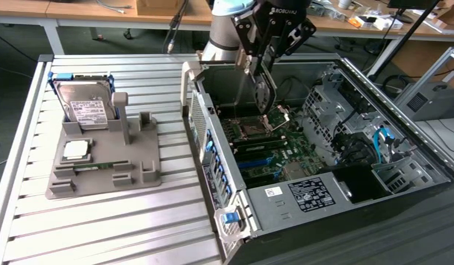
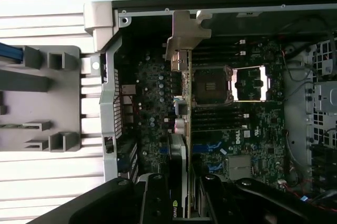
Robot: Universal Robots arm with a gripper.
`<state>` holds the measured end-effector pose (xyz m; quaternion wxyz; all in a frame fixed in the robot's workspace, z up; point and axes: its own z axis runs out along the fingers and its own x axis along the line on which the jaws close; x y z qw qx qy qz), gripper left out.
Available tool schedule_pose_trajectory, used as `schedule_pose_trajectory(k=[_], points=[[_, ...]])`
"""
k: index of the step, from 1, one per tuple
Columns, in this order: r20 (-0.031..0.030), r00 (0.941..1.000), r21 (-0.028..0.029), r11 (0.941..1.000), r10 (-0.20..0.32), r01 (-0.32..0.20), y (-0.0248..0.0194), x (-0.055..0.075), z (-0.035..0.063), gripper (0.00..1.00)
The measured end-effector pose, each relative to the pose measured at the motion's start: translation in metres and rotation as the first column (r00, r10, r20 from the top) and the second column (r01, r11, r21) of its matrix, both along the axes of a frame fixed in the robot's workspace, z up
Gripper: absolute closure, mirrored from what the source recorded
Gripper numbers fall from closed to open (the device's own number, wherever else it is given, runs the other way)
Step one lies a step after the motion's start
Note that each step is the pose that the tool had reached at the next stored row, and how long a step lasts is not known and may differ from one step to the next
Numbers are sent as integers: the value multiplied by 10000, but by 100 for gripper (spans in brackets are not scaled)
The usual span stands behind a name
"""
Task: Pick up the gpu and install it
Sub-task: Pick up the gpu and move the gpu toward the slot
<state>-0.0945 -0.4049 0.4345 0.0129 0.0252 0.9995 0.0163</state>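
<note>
My gripper hangs over the open computer case, shut on the gpu. The card is a thin dark board held upright, its lower edge a little above the motherboard near the processor socket. In the wrist view the gpu runs edge-on away from my gripper, with its tan metal bracket at the far end by the case wall. The black fingers clamp it from both sides. Below it lie the socket and blue-tabbed slots.
A grey parts holder sits on the slatted table at the exterior view's left, carrying a silver hard drive, a processor chip and a green memory stick. Drive cages and cables fill the case's right side.
</note>
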Motion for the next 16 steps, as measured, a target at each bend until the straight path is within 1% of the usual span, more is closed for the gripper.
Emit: schedule_pose_trajectory(k=[16], points=[[0,10000,-12,10000,-1,1,0,192,-5,73]])
